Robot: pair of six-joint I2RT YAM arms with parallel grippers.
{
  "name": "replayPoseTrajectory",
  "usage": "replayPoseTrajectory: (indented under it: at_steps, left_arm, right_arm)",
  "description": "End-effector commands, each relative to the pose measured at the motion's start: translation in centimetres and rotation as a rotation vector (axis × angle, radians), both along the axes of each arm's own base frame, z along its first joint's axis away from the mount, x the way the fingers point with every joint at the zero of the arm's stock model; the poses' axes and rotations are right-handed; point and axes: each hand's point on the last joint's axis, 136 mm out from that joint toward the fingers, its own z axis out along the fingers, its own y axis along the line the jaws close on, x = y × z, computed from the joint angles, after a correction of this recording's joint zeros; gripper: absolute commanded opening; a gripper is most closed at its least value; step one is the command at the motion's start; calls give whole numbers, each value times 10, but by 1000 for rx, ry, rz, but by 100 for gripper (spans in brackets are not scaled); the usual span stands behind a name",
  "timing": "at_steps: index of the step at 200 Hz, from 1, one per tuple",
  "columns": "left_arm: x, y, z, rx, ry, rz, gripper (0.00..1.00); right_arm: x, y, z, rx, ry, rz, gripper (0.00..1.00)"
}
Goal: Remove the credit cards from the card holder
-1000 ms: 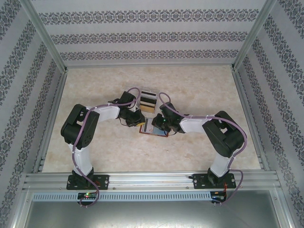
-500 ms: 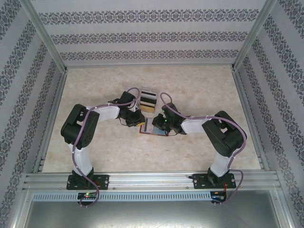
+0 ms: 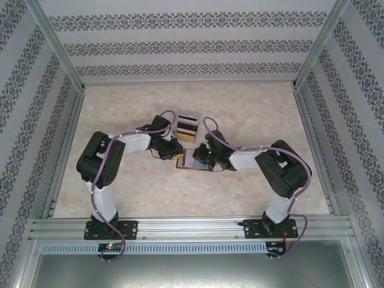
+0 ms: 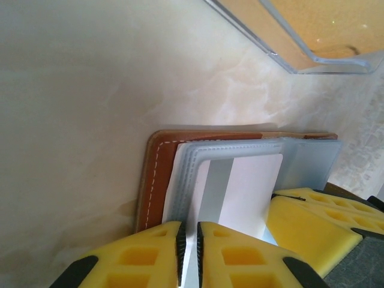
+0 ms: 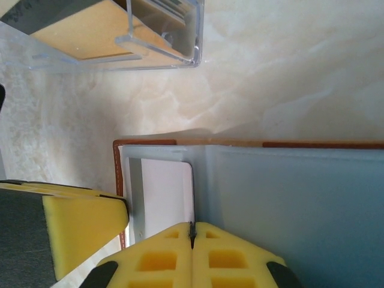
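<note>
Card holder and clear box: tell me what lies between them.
Nothing; the right wrist view shows bare table between the card holder and the clear box.

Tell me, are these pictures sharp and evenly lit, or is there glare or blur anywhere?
Top external view: soft, even light, all sharp, only faint shadows under the arms on the table. Left wrist view: the card holder is crisp, while the yellow jaws nearest the lens look slightly soft. Right wrist view: the clear box glints along its edges, and the plastic sleeve looks milky.
</note>
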Motion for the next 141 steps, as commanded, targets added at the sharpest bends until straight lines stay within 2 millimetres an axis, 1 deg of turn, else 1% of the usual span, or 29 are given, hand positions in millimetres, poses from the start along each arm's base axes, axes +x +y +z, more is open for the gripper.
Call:
replayPoseTrajectory:
  at_steps: [1, 25, 37, 57, 80, 94, 108, 126, 141]
  left_arm:
    - [-8, 3, -2, 34, 15, -24, 19]
    - [-10, 4, -5, 40, 24, -27, 18]
    - [-10, 3, -8, 38, 32, -27, 16]
    - [-10, 2, -9, 29, 37, -26, 14]
    - [-10, 0, -8, 23, 36, -32, 14]
    - [-10, 1, -7, 25, 35, -34, 14]
    - [-10, 2, -9, 34, 40, -35, 14]
    - [-12, 5, -16, 54, 56, -27, 13]
    - [-15, 8, -23, 69, 70, -24, 13]
  right_arm:
    - [-2, -6, 4, 9, -24, -11, 0]
    - [-5, -21, 2, -15, -27, -44, 0]
    - [-5, -25, 2, -24, -28, -57, 0]
    - [-7, -21, 3, -9, -22, -45, 0]
    - [-7, -14, -1, 11, 2, -36, 0]
    - [-8, -12, -4, 16, 18, -31, 12]
    - [-10, -11, -10, 3, 53, -34, 19]
    - [-14, -10, -20, -1, 97, -45, 23]
    - [-17, -9, -28, -5, 124, -53, 23]
